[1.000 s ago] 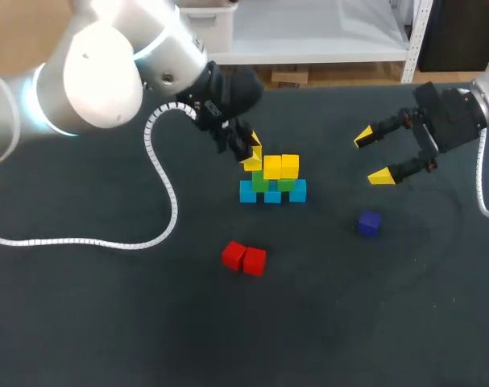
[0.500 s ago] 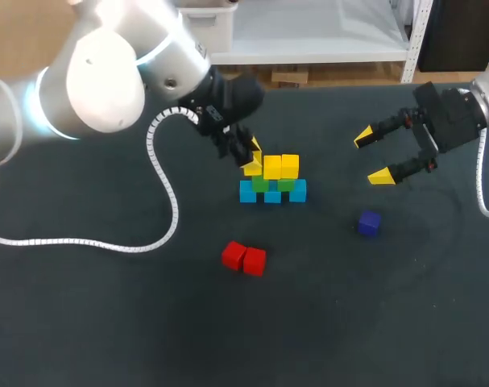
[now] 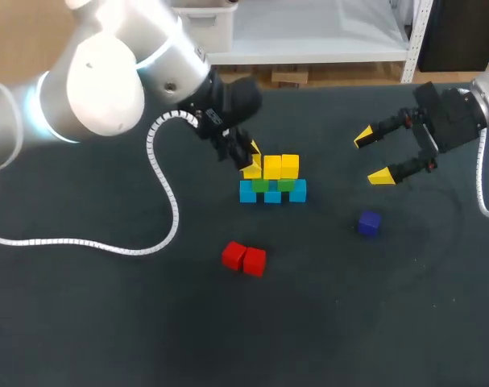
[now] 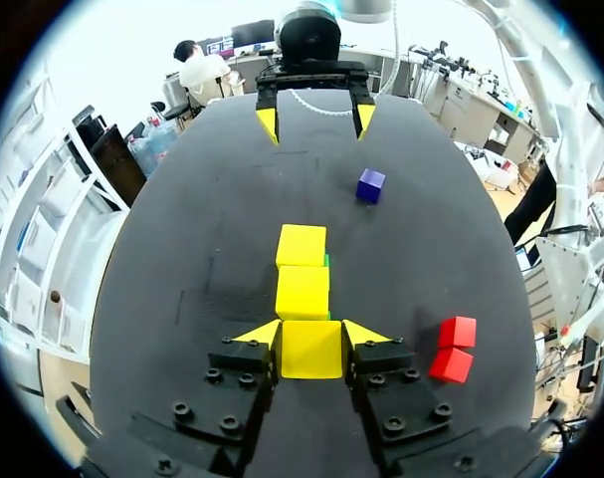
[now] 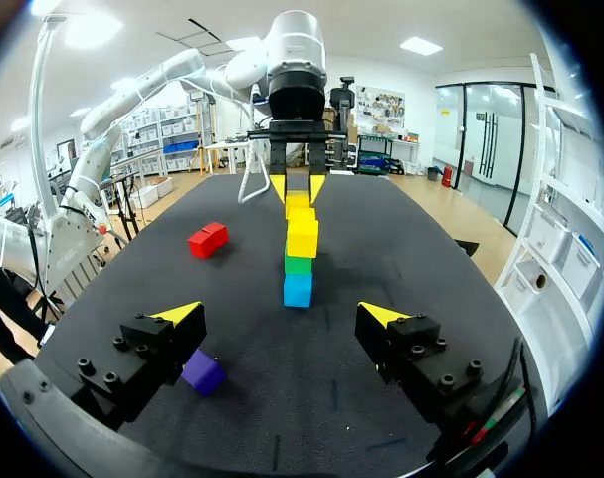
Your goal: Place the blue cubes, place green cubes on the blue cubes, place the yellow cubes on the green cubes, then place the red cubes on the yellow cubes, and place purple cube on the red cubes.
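One smooth yellow cube (image 4: 311, 349) clamped in left jaws, right jaws spread apart over matte dark table (image 3: 107, 322).

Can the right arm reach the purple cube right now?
Probably yes. The right gripper is open and holds nothing, and the purple cube sits alone on the table near it, with nothing in between.

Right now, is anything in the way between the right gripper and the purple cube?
No. Nothing visible stands between the right gripper and the purple cube, only bare table. The stack of cubes and the red cubes sit farther off to the side.
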Tool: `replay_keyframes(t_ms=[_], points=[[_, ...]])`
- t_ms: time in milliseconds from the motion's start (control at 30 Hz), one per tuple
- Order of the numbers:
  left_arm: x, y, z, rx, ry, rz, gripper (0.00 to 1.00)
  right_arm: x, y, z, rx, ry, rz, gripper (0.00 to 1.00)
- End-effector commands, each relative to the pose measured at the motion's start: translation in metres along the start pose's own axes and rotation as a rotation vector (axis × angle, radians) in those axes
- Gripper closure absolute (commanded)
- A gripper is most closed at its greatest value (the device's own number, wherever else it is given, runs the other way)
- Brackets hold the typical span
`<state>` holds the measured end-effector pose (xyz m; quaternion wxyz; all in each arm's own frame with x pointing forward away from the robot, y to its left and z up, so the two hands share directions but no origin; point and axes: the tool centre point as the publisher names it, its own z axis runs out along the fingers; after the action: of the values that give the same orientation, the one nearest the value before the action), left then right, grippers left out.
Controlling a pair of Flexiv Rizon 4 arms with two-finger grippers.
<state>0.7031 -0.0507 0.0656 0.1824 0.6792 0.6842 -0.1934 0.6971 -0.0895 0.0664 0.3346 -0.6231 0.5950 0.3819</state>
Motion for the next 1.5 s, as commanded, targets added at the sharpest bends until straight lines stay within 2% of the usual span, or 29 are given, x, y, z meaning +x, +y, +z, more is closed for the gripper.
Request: replay_keyframes(t_ms=[33,1100,1167,1333,1500], points=[[-0.001,0.0025,0.0023,0.002,0.005,-0.001,1.0,0.0,-0.0003,0.0001,0.0,-0.001,-0.001,0.0],[-0.0005,0.0081,0.0068,0.023,0.0,0.006,1.0,0.0,-0.0003,0.0001,0.0,-0.001,-0.001,0.0],[-0.0004,0.0083,0.007,0.025,0.0,0.006,0.95,0.0,-0.0003,0.0001,0.0,-0.001,-0.001,0.0],[-0.0001,0.009,0.0075,0.026,-0.002,0.006,0.93,0.0,-0.0003,0.0001,0.0,-0.001,-0.001,0.0],[0.0001,0.0092,0.008,0.029,-0.003,0.004,0.85,0.0,-0.0003,0.0001,0.0,-0.001,-0.001,0.0]])
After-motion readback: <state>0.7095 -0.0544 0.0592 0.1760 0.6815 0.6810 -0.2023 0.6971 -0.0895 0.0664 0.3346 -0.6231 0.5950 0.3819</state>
